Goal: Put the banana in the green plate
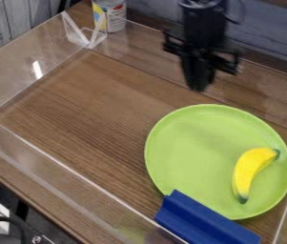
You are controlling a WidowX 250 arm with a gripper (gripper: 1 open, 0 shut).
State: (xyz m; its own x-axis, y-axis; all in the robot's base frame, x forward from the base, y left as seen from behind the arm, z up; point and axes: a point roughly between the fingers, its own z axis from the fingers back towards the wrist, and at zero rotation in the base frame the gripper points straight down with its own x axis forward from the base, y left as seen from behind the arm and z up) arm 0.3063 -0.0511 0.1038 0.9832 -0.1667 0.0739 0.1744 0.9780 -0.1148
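The yellow banana (252,172) lies on the right side of the lime-green plate (191,157), its tip pointing toward the plate's far right rim. My gripper (203,84) hangs above the wooden table just behind the plate's far edge, pointing down, its black fingers (200,69) pressed together with nothing between them. It is well apart from the banana.
A dark blue ridged block (203,221) overlaps the plate's near rim. Clear acrylic walls (56,191) ring the table. A metal can with a white, yellow and blue label and a clear stand (79,33) sit at the far left corner.
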